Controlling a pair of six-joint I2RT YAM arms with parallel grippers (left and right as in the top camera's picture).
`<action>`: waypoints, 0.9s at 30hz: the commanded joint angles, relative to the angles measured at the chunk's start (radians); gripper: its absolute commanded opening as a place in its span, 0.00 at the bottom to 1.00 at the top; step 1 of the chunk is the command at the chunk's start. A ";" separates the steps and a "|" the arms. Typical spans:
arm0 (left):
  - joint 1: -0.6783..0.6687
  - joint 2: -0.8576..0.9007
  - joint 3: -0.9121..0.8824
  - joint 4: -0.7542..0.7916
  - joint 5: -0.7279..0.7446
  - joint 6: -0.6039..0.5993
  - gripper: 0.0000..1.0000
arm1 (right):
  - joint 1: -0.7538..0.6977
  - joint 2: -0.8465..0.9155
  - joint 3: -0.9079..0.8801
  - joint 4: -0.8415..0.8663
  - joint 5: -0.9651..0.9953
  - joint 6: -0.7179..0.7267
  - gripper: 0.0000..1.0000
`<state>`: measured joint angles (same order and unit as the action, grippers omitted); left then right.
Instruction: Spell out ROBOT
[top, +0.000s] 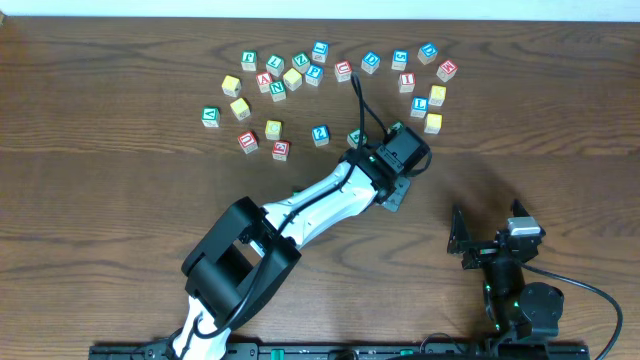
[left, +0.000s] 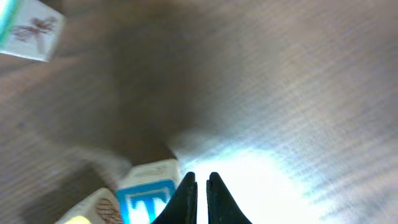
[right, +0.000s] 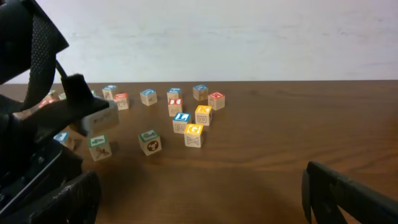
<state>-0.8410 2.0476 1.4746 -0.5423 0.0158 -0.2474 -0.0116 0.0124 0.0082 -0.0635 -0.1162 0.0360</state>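
In the left wrist view my left gripper (left: 202, 186) is shut with nothing between its fingertips. Its left finger sits against the right edge of a blue-letter T cube (left: 148, 194). A cube with a yellow face (left: 87, 211) lies just left of the T. From overhead the left gripper (top: 395, 197) rests low over the middle of the table, and the arm hides the cubes beside it. My right gripper (top: 487, 243) stands open near the front right, nothing between its fingers (right: 348, 193).
Several loose letter cubes (top: 290, 75) are scattered across the back of the table, with another cluster (top: 425, 95) at the back right. A green-edged cube (left: 28, 28) lies ahead of the left gripper. The left arm (right: 37, 124) fills the left of the right wrist view.
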 joint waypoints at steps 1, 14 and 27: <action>-0.003 -0.004 0.009 -0.006 0.056 0.033 0.08 | 0.004 -0.006 -0.003 -0.003 0.001 -0.015 0.99; -0.003 0.041 0.009 -0.002 -0.019 -0.029 0.07 | 0.004 -0.006 -0.003 -0.003 0.001 -0.015 0.99; -0.003 0.041 0.008 -0.003 -0.144 -0.238 0.08 | 0.004 -0.006 -0.003 -0.003 0.001 -0.015 0.99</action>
<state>-0.8417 2.0739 1.4746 -0.5426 -0.0860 -0.4095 -0.0116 0.0124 0.0082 -0.0635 -0.1158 0.0360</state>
